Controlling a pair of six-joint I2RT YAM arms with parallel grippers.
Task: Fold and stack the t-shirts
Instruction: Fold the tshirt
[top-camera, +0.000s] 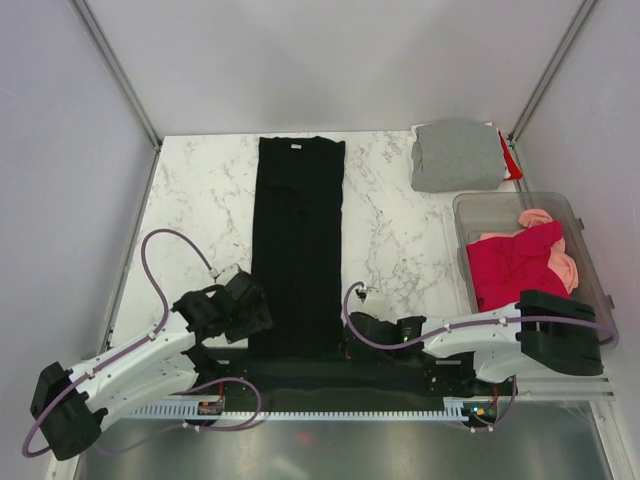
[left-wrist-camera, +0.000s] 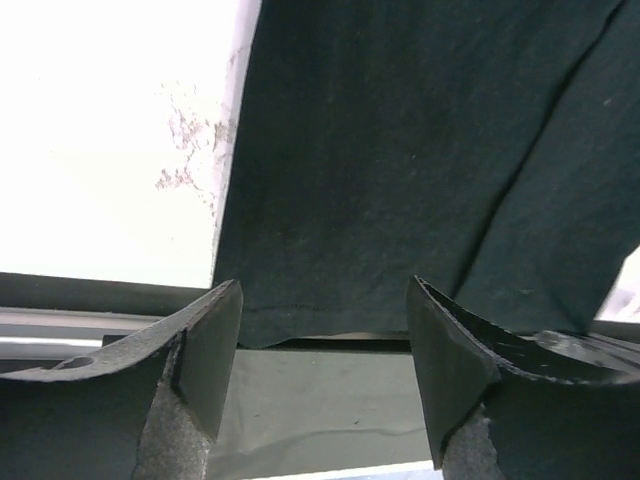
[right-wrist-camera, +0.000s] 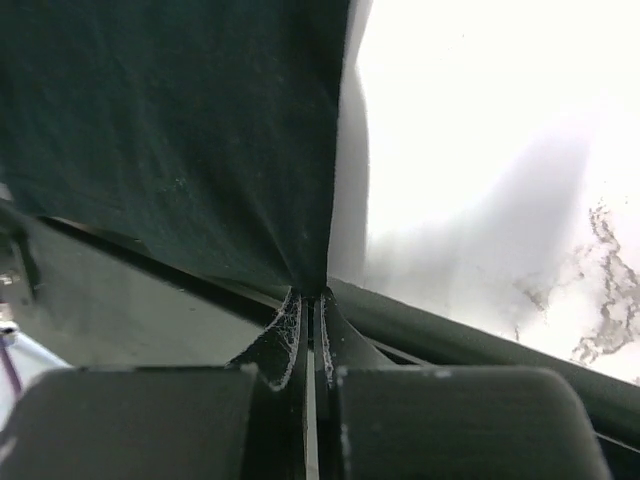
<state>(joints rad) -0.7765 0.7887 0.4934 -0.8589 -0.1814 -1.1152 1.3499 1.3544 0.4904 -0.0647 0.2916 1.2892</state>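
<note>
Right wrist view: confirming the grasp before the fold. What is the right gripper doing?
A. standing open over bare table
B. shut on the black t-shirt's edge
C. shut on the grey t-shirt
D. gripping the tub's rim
B: the right gripper is shut, with the black t-shirt drawn into a pinch between its fingertips.

Robot lab booth (blank walls (top-camera: 300, 60), marble tabletop (top-camera: 390, 230))
</note>
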